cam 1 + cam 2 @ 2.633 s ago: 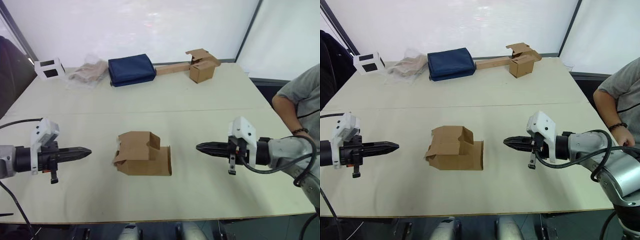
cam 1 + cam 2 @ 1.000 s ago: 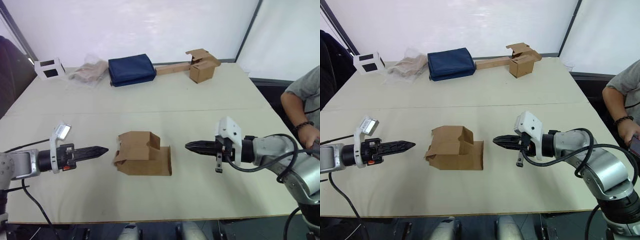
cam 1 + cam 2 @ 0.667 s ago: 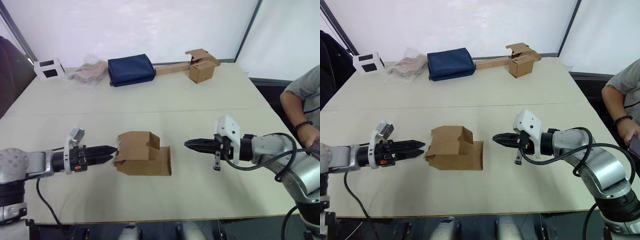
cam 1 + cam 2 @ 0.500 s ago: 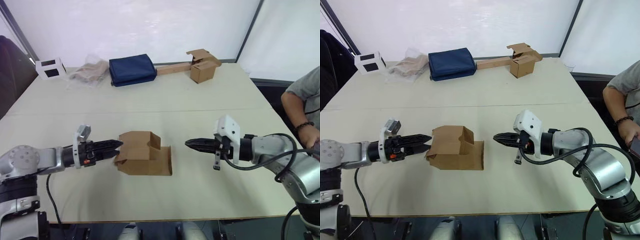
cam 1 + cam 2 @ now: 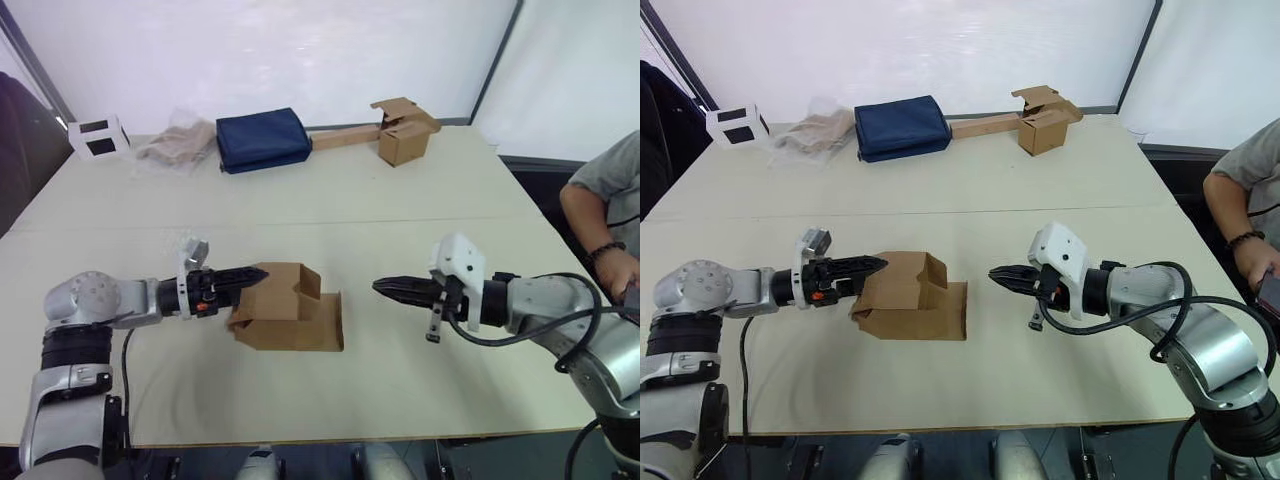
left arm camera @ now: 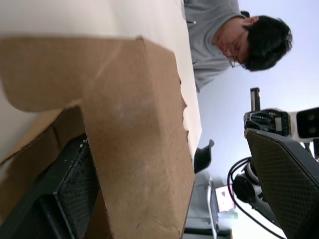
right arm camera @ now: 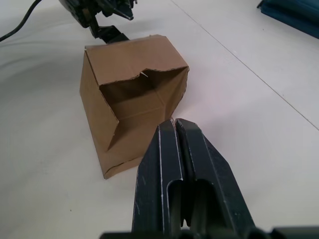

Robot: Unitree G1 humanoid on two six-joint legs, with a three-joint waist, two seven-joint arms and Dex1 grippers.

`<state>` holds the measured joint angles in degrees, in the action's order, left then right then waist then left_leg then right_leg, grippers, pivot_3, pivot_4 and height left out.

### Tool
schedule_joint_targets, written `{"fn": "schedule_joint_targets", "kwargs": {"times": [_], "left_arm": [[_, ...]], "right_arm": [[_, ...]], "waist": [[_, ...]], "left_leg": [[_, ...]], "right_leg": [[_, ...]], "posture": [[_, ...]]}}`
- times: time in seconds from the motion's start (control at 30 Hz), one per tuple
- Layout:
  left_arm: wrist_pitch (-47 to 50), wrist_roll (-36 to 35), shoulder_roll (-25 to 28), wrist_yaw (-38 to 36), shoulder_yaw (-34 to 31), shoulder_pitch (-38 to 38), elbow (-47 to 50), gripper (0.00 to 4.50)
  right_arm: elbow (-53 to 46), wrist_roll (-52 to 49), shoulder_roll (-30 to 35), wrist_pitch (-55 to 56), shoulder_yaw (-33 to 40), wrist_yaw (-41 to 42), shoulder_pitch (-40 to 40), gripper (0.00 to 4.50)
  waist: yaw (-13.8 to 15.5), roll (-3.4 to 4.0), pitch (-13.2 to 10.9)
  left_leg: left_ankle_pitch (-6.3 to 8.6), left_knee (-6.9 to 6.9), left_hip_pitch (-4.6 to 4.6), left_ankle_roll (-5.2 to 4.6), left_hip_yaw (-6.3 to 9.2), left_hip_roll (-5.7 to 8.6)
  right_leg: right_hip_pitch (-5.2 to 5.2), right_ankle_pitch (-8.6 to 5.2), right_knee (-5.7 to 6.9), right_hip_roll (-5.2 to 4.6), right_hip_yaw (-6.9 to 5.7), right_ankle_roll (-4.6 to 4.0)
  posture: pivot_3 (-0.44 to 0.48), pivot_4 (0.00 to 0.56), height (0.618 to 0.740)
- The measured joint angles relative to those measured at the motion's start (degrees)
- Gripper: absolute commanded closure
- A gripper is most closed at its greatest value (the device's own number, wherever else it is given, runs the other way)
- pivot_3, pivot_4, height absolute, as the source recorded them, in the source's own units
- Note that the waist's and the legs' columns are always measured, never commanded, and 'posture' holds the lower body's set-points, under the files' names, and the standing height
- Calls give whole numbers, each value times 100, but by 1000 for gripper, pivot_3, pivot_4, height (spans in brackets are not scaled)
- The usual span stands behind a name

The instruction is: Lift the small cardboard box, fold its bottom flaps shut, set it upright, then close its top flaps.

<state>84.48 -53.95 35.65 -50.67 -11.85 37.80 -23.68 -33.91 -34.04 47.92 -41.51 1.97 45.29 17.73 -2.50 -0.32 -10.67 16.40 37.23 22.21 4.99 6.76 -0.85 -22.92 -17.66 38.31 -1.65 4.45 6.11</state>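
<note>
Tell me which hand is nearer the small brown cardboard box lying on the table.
Left. The left hand reaches the small brown cardboard box; the right hand hangs apart from its open end.

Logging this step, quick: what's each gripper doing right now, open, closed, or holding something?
Left gripper: open, one finger inside the small cardboard box and one outside its wall, not yet clamped.
Right gripper: closed, holding nothing, short of the box's open end.

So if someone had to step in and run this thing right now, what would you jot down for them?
Left end effector: open, one finger inside the small cardboard box at its left end, a flap between the fingers.
Right end effector: shut, off the box's open right end, apart from it.
Box lies on its side on the table.
Done: nothing folded.
Left: lift, fold bottom flaps, stand upright, close top flaps.
</note>
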Motion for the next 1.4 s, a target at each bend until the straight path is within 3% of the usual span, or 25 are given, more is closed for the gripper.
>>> {"fn": "schedule_joint_targets", "kwargs": {"times": [0.07,0.17,0.5,0.83,0.93,1.03,1.1,1.23,1.4], "left_arm": [[-17,42,11,-103,66,41,-2,27],[-25,106,28,-233,170,50,-2,658],[9,212,184,-458,206,43,37,4427],[523,-100,246,-261,-377,259,571,4427],[287,-195,45,-92,-604,229,1246,4427],[-1016,-115,-161,-131,-675,69,2735,4427],[-1766,116,-183,-232,-582,-28,3139,4427],[-3181,795,-184,-587,-144,-183,3251,4427],[-4116,1223,-54,-946,111,-183,3080,4427]], "right_arm": [[-41,-3,1,-25,32,-11,-1,4500],[-81,-4,5,-43,73,-17,-4,4500],[-82,-3,5,-59,80,-3,-5,4500],[-82,-3,3,-59,80,6,-6,4500],[-76,2,-44,-54,82,-51,-1,4500],[11,9,-329,1,85,-239,133,4500],[104,21,-442,34,110,-370,230,4500],[500,70,-843,71,179,-773,583,4500],[928,131,-1172,95,317,-1170,1002,4500]], "waist": [[-1,0,0],[-1,0,0],[-2,0,0],[-1,0,0],[6,-2,-1],[16,0,0],[11,1,1],[7,1,1],[1,1,0]], "left_leg": [[0,0,0,0,0,0],[0,0,0,0,0,0],[0,0,0,0,0,0],[0,1,1,0,1,0],[-1,3,7,1,2,-2],[-23,1,9,42,-1,-1],[-30,-5,5,54,-3,-1],[-28,-6,4,51,-3,-1],[-8,-6,9,14,-4,0]], "right_leg": [[0,0,0,0,0,0],[0,0,0,0,0,0],[0,0,0,0,0,0],[0,0,0,-1,0,0],[-2,0,0,-2,-1,0],[-4,1,-2,-9,2,1],[-4,1,-3,-8,2,0],[-4,1,-2,-3,3,0],[-7,2,-6,-3,3,1]], "posture": [[0,150,740],[0,150,740],[0,150,740],[0,150,740],[0,150,740],[0,150,740],[0,150,740],[0,150,740],[0,150,740]]}}
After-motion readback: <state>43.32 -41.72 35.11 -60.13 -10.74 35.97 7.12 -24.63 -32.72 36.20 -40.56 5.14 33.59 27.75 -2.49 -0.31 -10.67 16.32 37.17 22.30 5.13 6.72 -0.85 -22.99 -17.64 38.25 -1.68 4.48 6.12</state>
